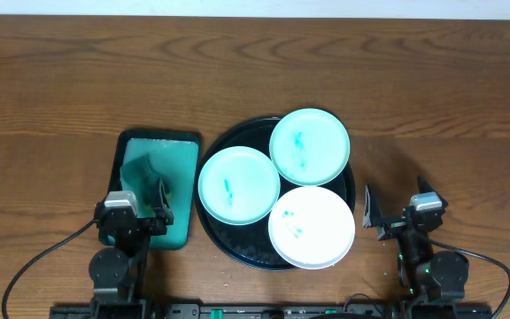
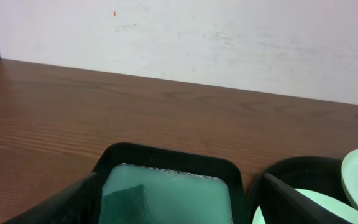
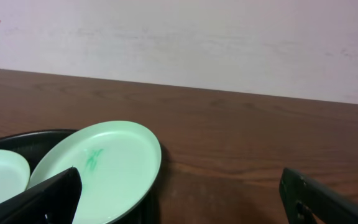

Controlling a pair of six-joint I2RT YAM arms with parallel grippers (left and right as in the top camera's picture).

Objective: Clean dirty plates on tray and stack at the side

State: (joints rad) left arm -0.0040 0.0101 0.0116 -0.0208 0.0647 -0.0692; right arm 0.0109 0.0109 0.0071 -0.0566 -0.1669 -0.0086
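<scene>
The round black tray [image 1: 237, 241] sits at the middle front of the table. It holds three plates: a mint-green plate [image 1: 310, 146] at the back right, a mint-green plate [image 1: 238, 184] at the left and a white plate [image 1: 311, 226] at the front, each with teal smears. My left gripper [image 1: 149, 202] is open and empty over the near end of the rectangular teal tray [image 1: 184, 142]. My right gripper [image 1: 397, 206] is open and empty just right of the black tray. The right wrist view shows the back mint plate [image 3: 104, 168] and my open fingers [image 3: 179, 202].
The teal tray [image 2: 166, 158] holds a dark teal cloth or sponge [image 1: 138, 170] and what looks like pale liquid [image 2: 179, 193]. The black tray's rim [image 2: 303, 167] lies right beside it. Bare wooden tabletop [image 1: 450, 106] spreads to the back and sides.
</scene>
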